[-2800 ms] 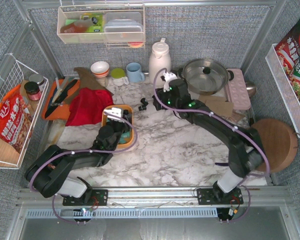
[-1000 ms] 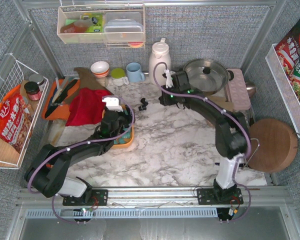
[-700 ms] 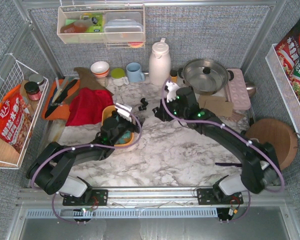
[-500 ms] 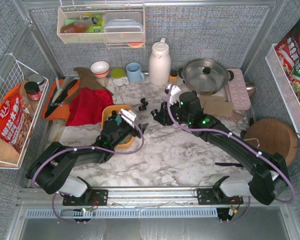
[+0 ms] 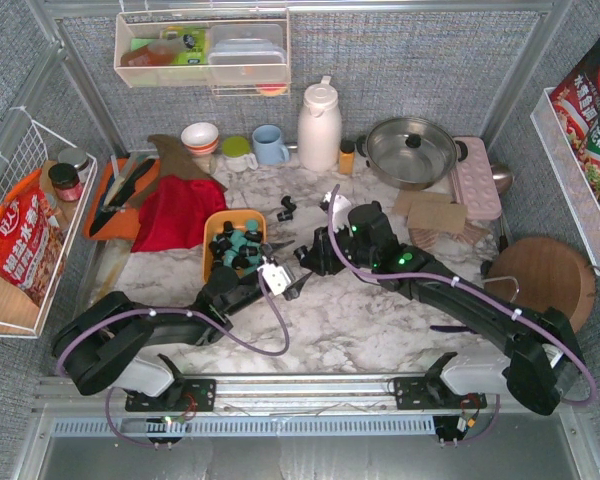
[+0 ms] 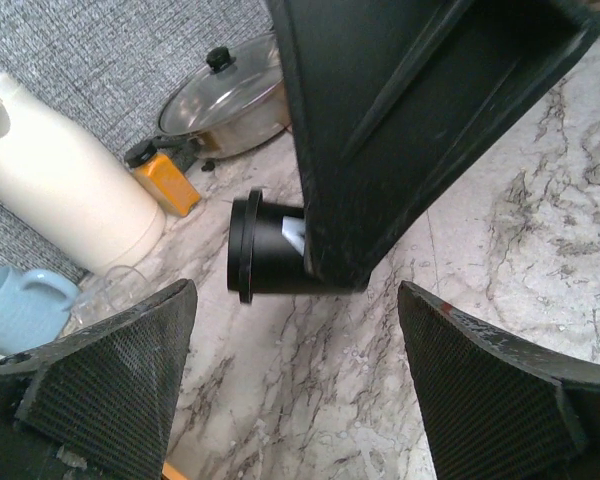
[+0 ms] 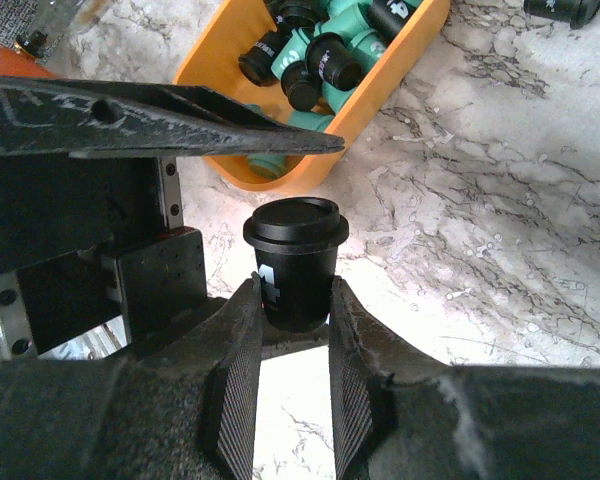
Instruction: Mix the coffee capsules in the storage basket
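The orange storage basket lies left of centre and holds several black and teal coffee capsules. In the right wrist view the basket and its capsules lie just beyond my fingers. My right gripper is shut on a black capsule, held off the table by the basket's near right corner. My left gripper is open and empty right beside it. In the left wrist view its jaws stand wide apart over marble, facing the held capsule.
Two loose black capsules lie on the marble to the right of the basket, off its back right corner. A red cloth and a darker orange tray lie to the left. A white jug, blue mug and lidded pot stand at the back. A round wooden board is at the right.
My left gripper has drawn out of the basket to its near right side. My right gripper has come forward and left from the back to meet it beside the basket.
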### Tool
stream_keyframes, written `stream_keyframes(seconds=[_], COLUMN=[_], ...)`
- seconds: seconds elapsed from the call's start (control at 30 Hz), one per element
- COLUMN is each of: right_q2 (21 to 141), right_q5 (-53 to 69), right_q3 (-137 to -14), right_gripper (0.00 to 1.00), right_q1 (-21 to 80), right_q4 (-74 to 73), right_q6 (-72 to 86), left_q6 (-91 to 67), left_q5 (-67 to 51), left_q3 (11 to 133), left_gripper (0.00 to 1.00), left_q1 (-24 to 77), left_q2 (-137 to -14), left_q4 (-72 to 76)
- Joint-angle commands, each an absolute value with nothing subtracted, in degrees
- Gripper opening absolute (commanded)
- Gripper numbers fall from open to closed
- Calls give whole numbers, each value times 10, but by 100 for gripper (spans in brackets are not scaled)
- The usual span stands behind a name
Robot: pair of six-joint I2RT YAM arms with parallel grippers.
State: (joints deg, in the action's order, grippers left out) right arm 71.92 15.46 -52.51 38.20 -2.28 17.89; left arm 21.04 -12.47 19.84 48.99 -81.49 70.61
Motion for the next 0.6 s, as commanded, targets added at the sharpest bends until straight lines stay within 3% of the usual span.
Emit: stream_keyframes(seconds=[0.0, 0.23, 0.43, 0.5, 0.57], right_q2=[728, 743, 751, 752, 752], right_q5=[160, 165, 171, 169, 156], right_q3=[-526, -533, -535, -538, -540], right_gripper=[20, 20, 23, 28, 40], right_q1=[384, 387, 388, 387, 387], right_q4=[9, 19, 16, 10, 6], right_q6=[198, 215, 224, 223, 225], left_q6=[240, 252, 268, 267, 260], left_q5=[-118, -110, -90, -70, -45], left_q3=[196, 193, 194, 195, 195], left_gripper=[90, 84, 56, 52, 44], left_q1=[501, 514, 519, 521, 522], left_q2=[-807, -796, -789, -787, -784], left_q4=[736, 732, 728, 727, 727])
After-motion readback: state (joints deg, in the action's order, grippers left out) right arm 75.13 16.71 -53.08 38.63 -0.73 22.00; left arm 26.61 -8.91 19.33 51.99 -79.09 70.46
